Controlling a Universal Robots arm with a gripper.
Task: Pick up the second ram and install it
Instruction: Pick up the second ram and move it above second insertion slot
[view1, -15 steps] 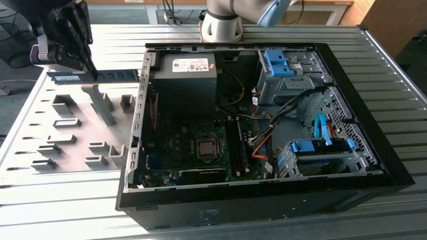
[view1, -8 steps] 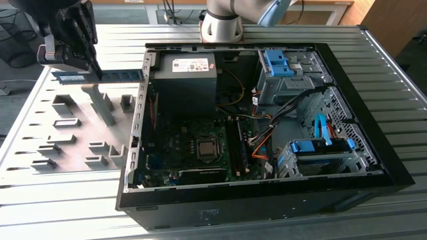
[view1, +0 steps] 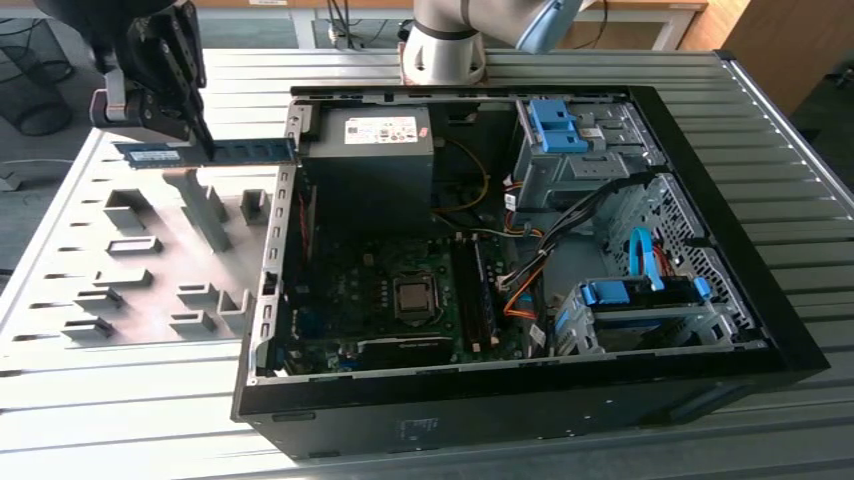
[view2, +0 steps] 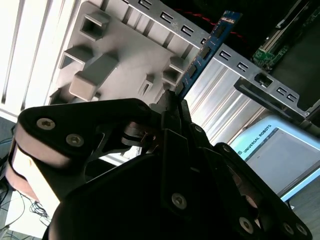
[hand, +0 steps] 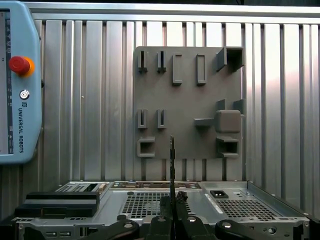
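Exterior view: the gripper (view1: 200, 138) hangs over the bench (view1: 120, 390) on the exterior view's left, above the far edge of the gray fixture plate (view1: 147, 270). Its jaws are clamped on the second ram (view1: 247, 150). The stick is level and clear of the plate, and one end reaches toward the corner of the open computer case (view1: 747, 250). The motherboard (view1: 360, 300) lies inside the case, and its memory slots (view1: 470, 290) run beside the square socket. We cannot tell whether any slot is already filled. Second wrist view: the black gripper (view2: 172, 102) pinches the second ram (view2: 205, 50) near its middle. The blue board with its dark chips sticks out past the fingertips, over the fixture plate (view2: 115, 60) and the case rim (view2: 260, 80). First wrist view: the second ram (hand: 171, 160) shows edge-on as a thin upright line rising from the closed gripper (hand: 172, 202). Behind it are the fixture plate (hand: 185, 95) and, at the bench's edge, a teach pendant (hand: 20, 125). We judge the pick-up done, since the stick is lifted free. Installation is not done, as the stick is outside the case.
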